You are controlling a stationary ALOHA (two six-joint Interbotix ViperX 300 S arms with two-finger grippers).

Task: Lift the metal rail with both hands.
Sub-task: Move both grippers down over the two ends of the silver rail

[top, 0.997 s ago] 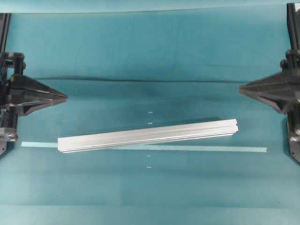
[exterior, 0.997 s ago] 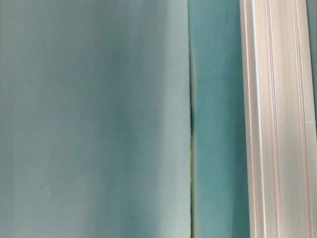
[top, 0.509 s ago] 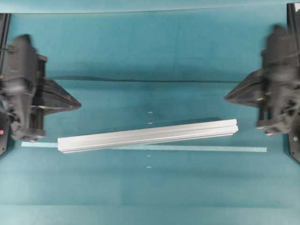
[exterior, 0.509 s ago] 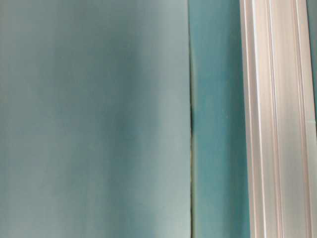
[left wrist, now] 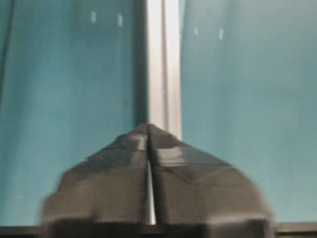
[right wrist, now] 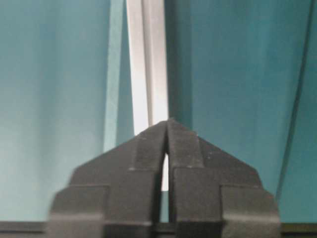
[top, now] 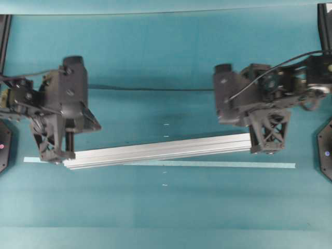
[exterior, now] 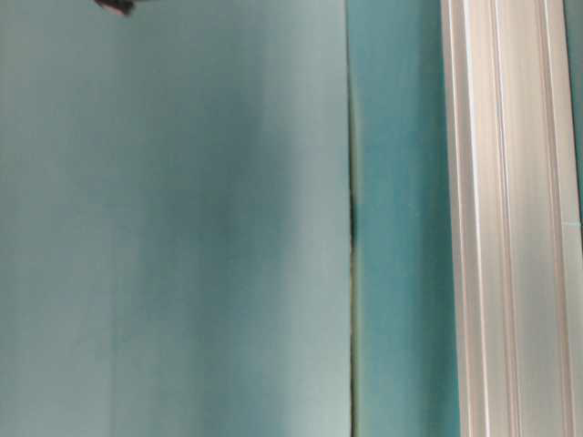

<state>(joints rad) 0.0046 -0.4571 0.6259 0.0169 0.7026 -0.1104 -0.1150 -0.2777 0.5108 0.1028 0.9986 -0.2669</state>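
Overhead, the metal rail [top: 161,150] lies slightly slanted on the table [top: 166,52], crossing a thin pale tape strip [top: 233,165]. The left claw [top: 54,150] sits over 1 end, the right claw [top: 267,142] over the other; neither grips it, so by my reading the lift is not begun.

At table level, the rail [exterior: 510,218] rests flat on the surface.

From the left wrist, the left claw [left wrist: 148,130] is clenched, tips meeting above the rail [left wrist: 163,64].

From the right wrist, the right claw [right wrist: 167,124] is likewise clenched over the rail [right wrist: 147,64]. Both must spread, descend and grasp.
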